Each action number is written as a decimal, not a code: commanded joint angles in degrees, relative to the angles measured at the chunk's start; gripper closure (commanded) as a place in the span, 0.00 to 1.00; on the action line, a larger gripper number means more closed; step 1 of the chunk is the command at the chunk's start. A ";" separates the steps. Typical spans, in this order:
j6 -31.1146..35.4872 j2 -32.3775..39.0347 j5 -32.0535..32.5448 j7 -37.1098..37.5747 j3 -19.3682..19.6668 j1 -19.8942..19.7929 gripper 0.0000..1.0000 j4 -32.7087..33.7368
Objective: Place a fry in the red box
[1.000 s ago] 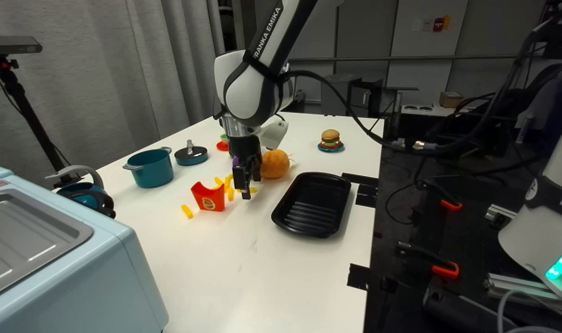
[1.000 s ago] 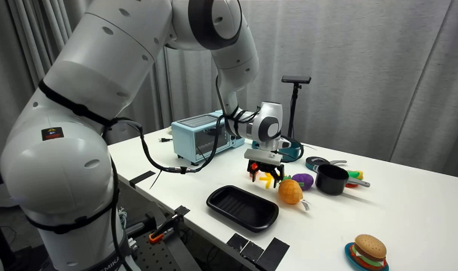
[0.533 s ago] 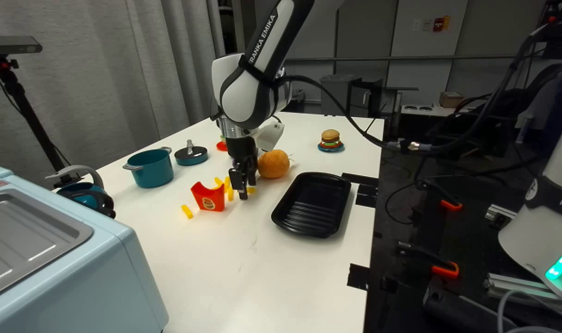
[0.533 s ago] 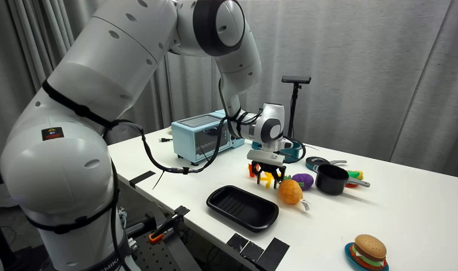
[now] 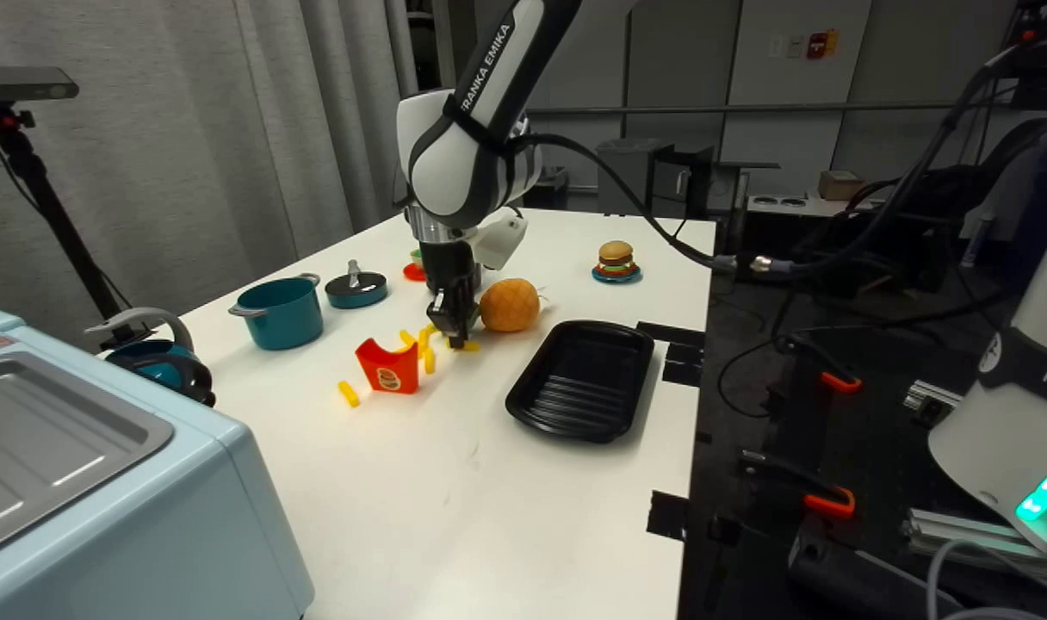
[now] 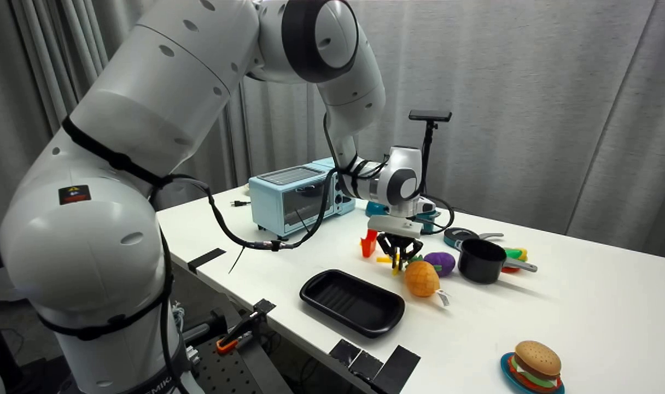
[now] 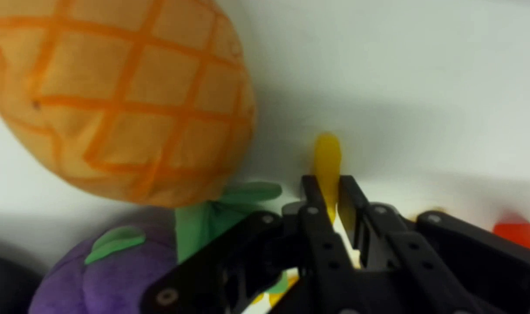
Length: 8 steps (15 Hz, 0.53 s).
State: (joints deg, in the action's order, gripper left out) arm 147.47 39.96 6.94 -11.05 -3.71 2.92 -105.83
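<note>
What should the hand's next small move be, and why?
I'd probably lift the hand straight up a little: in the wrist view it looks shut on a yellow toy fry, the plush pineapple lies close by, and the red french-fry carton stands apart.

Red box (image 5: 393, 368) upright, open top, w/ ylw logo; ylw fry (image 7: 327, 158) held nearby.

A toy pineapple (image 6: 421, 279) sits between a black tray (image 6: 352, 303) and a purple toy (image 6: 444, 261).
</note>
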 commanded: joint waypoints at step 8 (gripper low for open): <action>1.00 -3.39 -1.53 -0.25 -1.92 -0.89 0.96 -0.23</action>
State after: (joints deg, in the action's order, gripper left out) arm 147.48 39.09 6.83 -11.05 -4.01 2.45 -104.92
